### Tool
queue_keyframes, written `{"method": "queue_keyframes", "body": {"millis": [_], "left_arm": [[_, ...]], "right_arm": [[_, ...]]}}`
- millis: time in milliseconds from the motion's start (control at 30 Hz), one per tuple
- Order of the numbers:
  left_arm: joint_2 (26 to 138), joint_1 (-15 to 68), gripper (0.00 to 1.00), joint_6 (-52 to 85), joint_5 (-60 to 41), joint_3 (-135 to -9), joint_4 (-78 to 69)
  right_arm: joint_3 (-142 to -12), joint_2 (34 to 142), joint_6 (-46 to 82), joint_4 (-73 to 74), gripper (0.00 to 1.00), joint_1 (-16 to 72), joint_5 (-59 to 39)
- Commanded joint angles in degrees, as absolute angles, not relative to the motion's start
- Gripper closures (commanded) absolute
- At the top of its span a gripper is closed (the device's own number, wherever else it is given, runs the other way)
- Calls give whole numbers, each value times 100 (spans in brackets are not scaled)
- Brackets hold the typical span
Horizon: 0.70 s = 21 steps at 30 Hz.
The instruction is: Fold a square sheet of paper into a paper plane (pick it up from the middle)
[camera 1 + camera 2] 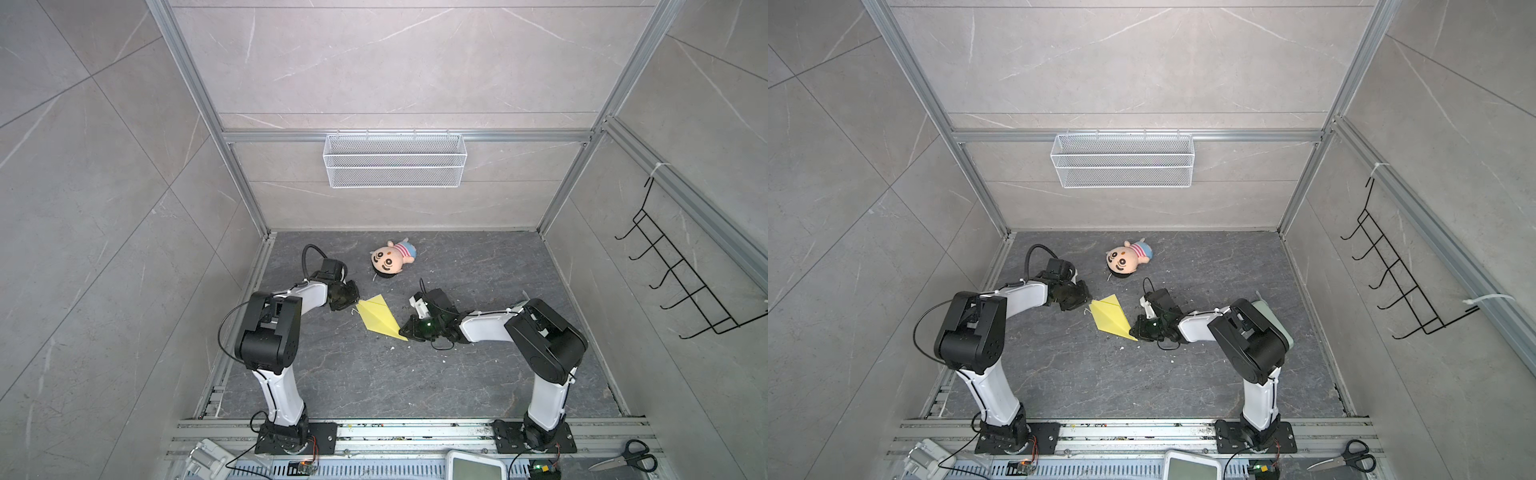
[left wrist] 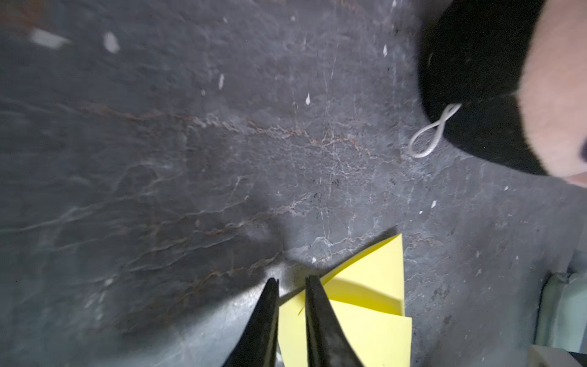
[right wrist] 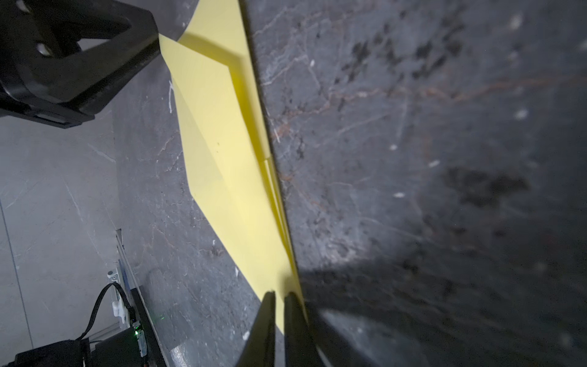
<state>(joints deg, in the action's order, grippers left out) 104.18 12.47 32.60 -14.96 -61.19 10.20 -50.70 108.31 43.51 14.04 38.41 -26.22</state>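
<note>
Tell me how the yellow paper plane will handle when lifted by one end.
The paper plane looks thin, so it is probably very light. Its layered folds and centre crease should stiffen it lengthwise. The raised flap seems loose and may flop or crumple.

The plane is smooth, matt yellow paper with sharp creases. It lies on a table with a dark, veined, stone-like surface, matt and flecked with pale crumbs. The doll is soft plush cloth, the basket is white wire mesh, and the arms are glossy white and black plastic.
</note>
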Motion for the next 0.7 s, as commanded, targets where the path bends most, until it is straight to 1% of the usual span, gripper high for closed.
{"method": "queue_keyframes", "body": {"millis": [0,167,267,333,367,467,567,667], "left_arm": [[9542,1221,73,3730,-1597,-5908,575],[8925,1222,58,4193,-2300,-5126,18],[8749,1231,48,4270,-2894,-4717,-262],[8693,1280,42,4342,-3138,-4459,-481],[8684,1322,36,4411,-3216,-4293,-674],[8761,1461,26,4569,-3388,-3973,-1222],[8979,1546,24,4728,-3465,-3852,-1610],[9273,1557,26,4929,-3590,-3863,-2016]], "right_arm": [[-5028,10804,4234,1122,78,3821,-2067],[-5102,10305,4018,1820,61,3817,-2340],[-5204,10162,3517,1659,52,3808,-2318],[-5251,10112,3203,1453,48,3797,-2162],[-5248,10099,3085,1400,46,3788,-2092],[-5293,10130,2820,1314,43,3753,-2070],[-5320,10188,2772,1334,43,3743,-2048],[-5328,10271,2824,1444,42,3733,-2055]]}}
